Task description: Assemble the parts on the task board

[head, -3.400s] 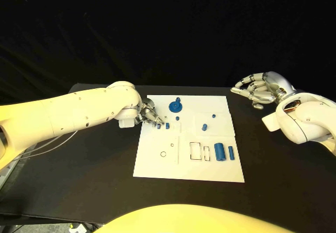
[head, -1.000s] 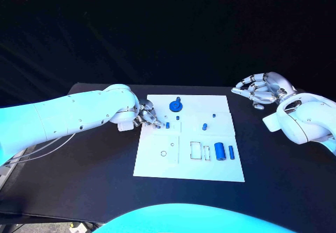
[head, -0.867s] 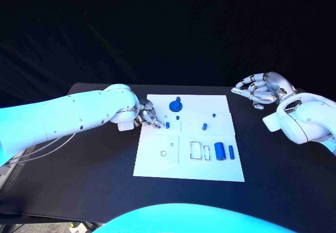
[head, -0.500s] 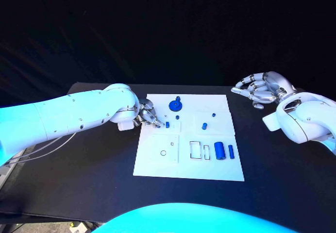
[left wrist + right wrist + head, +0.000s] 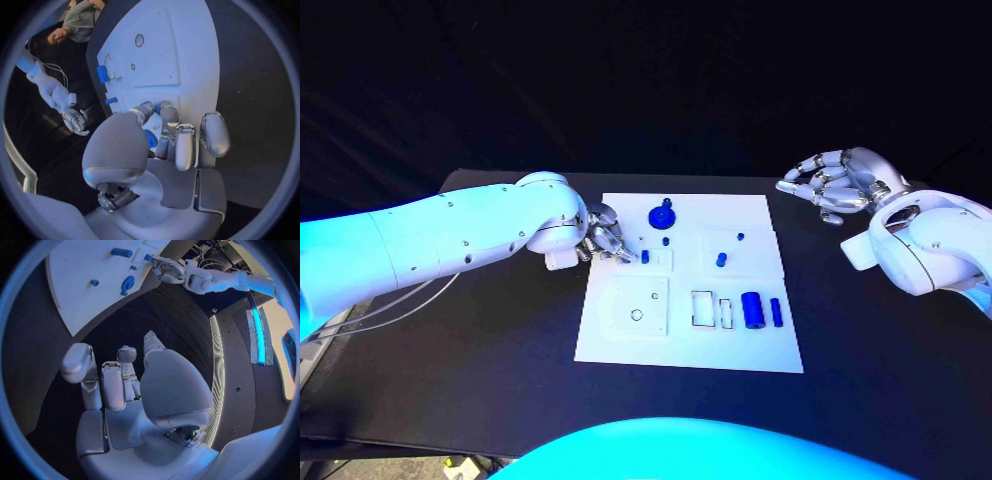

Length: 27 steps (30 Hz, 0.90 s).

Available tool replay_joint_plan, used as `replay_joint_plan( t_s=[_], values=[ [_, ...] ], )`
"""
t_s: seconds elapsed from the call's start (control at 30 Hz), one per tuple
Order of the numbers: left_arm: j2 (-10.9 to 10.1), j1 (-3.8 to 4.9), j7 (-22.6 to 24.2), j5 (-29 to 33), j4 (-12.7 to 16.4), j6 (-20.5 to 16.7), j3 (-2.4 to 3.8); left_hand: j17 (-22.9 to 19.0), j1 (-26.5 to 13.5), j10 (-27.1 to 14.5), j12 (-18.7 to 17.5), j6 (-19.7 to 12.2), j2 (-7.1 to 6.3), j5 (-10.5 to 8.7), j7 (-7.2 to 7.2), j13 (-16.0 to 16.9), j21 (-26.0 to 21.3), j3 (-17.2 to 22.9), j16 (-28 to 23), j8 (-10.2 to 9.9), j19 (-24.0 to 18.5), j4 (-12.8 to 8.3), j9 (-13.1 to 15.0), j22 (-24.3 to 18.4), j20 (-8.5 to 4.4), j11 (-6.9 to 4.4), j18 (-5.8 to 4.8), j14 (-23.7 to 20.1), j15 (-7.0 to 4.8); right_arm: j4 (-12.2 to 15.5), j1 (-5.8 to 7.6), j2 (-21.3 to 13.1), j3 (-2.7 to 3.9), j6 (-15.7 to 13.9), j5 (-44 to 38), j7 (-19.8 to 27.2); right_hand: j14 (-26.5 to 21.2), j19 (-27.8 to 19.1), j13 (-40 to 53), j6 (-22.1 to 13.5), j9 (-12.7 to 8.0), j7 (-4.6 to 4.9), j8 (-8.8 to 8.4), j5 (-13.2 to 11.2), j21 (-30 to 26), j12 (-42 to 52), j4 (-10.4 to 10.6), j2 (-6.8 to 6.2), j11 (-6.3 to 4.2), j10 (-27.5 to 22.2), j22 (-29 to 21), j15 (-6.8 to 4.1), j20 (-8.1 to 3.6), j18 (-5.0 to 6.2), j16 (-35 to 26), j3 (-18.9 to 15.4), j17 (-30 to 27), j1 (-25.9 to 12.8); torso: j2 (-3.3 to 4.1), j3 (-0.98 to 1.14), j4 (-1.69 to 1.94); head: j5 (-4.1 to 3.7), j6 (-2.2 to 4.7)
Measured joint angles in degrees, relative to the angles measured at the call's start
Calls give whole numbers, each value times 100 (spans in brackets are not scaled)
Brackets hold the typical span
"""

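While the right hand point(image 5: 831, 186) idles curled and empty beyond the white task board point(image 5: 689, 340), the left hand point(image 5: 606, 237) pinches a small blue peg point(image 5: 150, 138) over its left side.

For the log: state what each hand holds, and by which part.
The left hand pinches a small blue part between its fingertips; which part of it is hidden. The right hand holds nothing.

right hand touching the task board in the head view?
No: the right hand sits off the task board, beyond its far right corner, with bare black table between them.
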Motion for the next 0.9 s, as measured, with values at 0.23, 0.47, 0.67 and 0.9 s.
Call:
replay_joint_plan(
  t_s=[0.23,0.47,0.67,0.9],
  values=[
    [-7,-3,16,85,-8,-29,-3,0,0,-49,0,-21,0,-1,39,-19,-50,102,0,-3,-18,-101,1,0,18,50,0,0,2,-4,-4,1,-1,11,0,-2,0,0,0,0,0,0,0,0,0,0,0,0,0,0,0,0,0,0,0,0,0,0,0,1,-3,0,-1],
    [-10,-6,32,111,-19,-34,-4,0,-50,-47,0,-37,-47,-1,57,-22,-65,101,0,1,-18,-104,22,0,19,52,0,0,2,-6,-12,1,-1,20,0,-3,0,0,0,0,0,0,0,0,0,0,37,0,0,0,0,0,0,0,0,-38,0,0,-1,1,-3,4,-3],
    [-11,-6,46,184,-40,-27,-4,0,-438,-9,0,36,-145,-70,76,-22,-65,833,0,9,-18,-658,161,1,19,91,0,49,52,-7,-15,1,-1,27,0,-5,0,0,0,0,0,0,0,0,0,0,37,0,0,0,0,0,0,0,0,-38,0,0,-1,1,-3,3,-3],
    [-26,-8,50,290,-31,40,-3,0,-502,-9,2,35,-153,-70,77,-21,-65,895,0,8,-18,-719,161,2,19,91,0,49,52,-10,-19,0,-1,33,0,-7,0,0,0,0,1,0,0,0,0,0,37,0,0,0,0,0,0,0,0,-38,0,0,-1,-1,-1,1,-1]
  ],
)
